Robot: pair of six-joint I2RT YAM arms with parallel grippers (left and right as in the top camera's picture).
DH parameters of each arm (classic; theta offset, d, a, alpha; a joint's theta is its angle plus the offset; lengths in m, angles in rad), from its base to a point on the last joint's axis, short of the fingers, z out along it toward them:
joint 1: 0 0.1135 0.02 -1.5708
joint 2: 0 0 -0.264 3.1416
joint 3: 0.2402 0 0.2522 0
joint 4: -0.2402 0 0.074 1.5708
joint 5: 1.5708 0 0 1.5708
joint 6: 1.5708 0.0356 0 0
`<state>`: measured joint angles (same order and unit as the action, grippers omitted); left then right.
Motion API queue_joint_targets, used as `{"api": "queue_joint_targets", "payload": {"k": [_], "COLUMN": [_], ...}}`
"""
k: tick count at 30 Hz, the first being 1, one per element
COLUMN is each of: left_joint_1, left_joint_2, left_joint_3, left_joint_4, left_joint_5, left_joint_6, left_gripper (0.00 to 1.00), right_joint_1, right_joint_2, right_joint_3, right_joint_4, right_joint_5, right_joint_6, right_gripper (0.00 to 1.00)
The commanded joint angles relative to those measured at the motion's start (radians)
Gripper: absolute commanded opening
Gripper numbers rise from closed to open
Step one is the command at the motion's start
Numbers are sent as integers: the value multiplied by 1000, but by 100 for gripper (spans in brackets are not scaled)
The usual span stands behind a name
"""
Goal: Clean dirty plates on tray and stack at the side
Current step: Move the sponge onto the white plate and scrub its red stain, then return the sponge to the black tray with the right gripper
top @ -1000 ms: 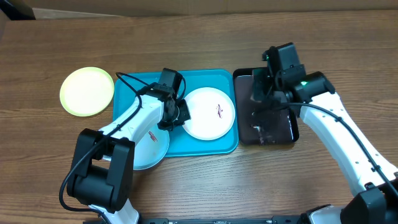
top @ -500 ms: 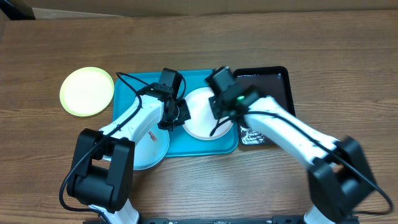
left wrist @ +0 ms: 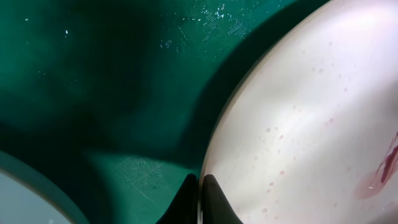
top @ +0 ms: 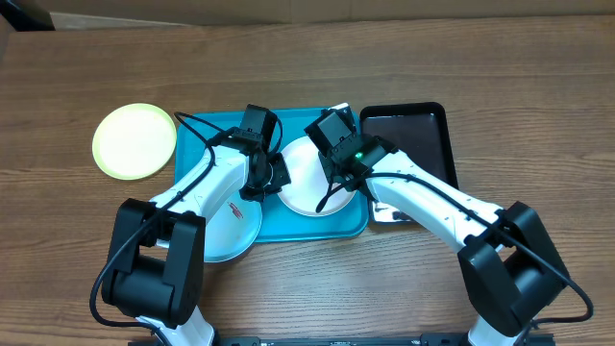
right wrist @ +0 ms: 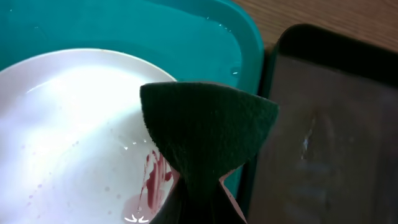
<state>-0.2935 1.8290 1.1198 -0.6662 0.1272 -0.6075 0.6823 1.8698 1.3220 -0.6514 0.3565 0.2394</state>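
The white plate point(top: 306, 183) lies on the turquoise tray point(top: 207, 130) and carries a red smear point(right wrist: 155, 177). My left gripper point(top: 272, 181) is shut on the plate's left rim; in the left wrist view its fingertips point(left wrist: 199, 199) pinch the edge of the white plate point(left wrist: 311, 124). My right gripper point(top: 338, 178) hovers over the plate's right side, shut on a dark green sponge point(right wrist: 208, 130). A light blue plate point(top: 235, 231) with a small smear rests under my left arm, overhanging the tray's front edge. The yellow-green plate point(top: 135, 141) sits on the table left of the tray.
A glossy black tray point(top: 423, 130) stands right of the turquoise tray, its wet surface showing in the right wrist view point(right wrist: 329, 124). Brown wooden table surrounds both trays.
My right arm has swung left from the black tray to above the white plate, carrying the sponge. The left gripper and the plates have stayed put.
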Motion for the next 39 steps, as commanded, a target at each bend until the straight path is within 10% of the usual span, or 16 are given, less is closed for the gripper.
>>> {"api": "queue_joint_targets", "payload": {"k": [1, 28, 39], "left_joint_1": [7, 7, 7], "left_joint_2": [-18, -18, -18], "left_joint_3": [-5, -5, -5], "left_joint_4": [-7, -3, -6], "left_joint_5": [-23, -23, -24], "left_joint_6": [-6, -6, -5], "left_gripper": [4, 4, 4], "right_joint_1": [-4, -19, -241], "right_joint_2": [70, 192, 55], "right_joint_3": [13, 42, 199], "right_joint_4": [-8, 48, -76], "right_joint_5": [2, -608, -803], "right_joint_6": [45, 113, 47], "right_gripper": [4, 4, 4]}}
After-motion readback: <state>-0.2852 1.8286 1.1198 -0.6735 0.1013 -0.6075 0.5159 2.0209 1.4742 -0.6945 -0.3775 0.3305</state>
